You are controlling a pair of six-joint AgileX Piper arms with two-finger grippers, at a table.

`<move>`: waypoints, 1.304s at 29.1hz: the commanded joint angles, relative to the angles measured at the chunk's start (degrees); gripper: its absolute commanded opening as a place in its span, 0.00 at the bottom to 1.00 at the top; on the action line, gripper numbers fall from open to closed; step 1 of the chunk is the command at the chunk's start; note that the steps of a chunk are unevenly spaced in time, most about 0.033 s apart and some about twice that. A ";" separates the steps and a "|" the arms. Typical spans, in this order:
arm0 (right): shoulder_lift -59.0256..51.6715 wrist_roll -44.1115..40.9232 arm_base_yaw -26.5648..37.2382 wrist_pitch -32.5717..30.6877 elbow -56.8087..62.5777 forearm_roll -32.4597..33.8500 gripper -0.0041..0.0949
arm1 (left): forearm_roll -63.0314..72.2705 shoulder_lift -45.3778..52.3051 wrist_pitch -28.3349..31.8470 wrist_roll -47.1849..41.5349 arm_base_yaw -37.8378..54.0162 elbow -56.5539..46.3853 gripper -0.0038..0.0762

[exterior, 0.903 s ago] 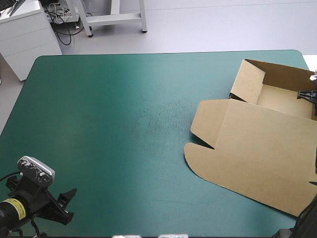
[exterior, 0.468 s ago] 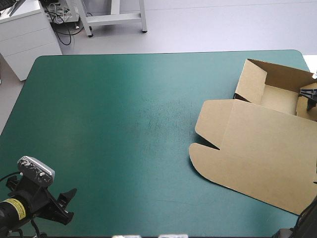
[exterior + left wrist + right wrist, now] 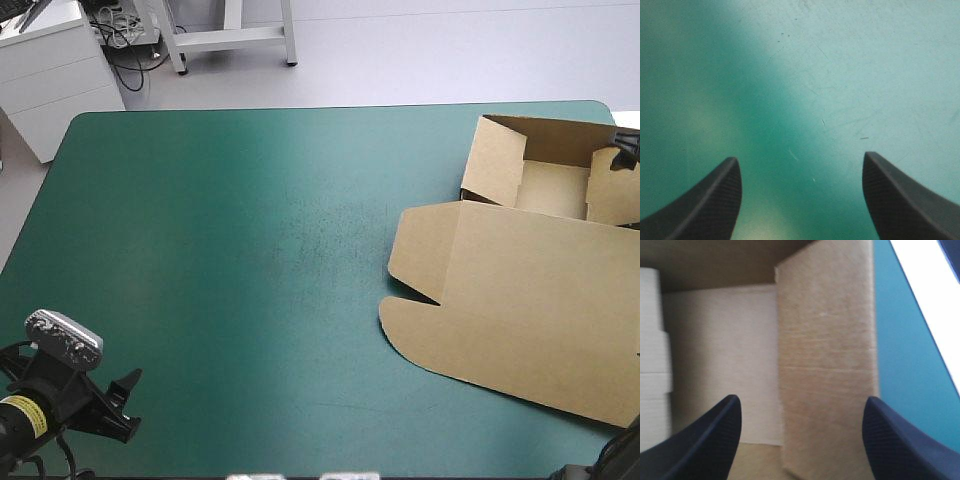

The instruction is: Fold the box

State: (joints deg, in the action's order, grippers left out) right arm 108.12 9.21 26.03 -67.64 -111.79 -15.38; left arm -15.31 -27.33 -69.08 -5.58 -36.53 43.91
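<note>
box: brown, right end of the worktop, tray half far, lid flat nearer | right gripper: fingers wide apart, empty, box's right wall between them, so it's nearest | left gripper: fingers apart too, empty, well away from box

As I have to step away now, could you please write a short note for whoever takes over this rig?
Left gripper: open, empty, over the near-left corner of the teal-green cover.
Right gripper: open, gripping nothing, over the right wall of the box.
Box: at the cover's right side, tray part toward the far edge.
Done: back and both side walls raised.
Left: lid lies flat; whether the walls are tucked cannot be seen.
</note>
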 commanded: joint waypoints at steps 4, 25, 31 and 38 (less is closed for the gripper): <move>-12.49 3.38 -5.11 0.53 -2.24 -6.52 0.50 | -2.71 -0.39 4.76 -0.71 -0.26 1.26 0.66; -42.58 2.80 -39.58 3.60 7.50 3.29 0.29 | -6.67 -0.39 9.43 -5.59 -0.26 1.26 0.63; -54.27 4.51 -42.62 11.48 26.40 3.09 0.14 | -6.28 -0.39 12.40 -6.19 -0.26 1.26 0.59; -69.61 6.13 -42.73 20.36 52.17 2.27 0.04 | -4.36 -0.39 15.04 -6.19 -0.26 1.11 0.59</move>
State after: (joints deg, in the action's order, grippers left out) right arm 42.31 14.53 -16.42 -53.98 -65.17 -12.21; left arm -19.85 -27.33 -58.52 -11.16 -36.53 43.86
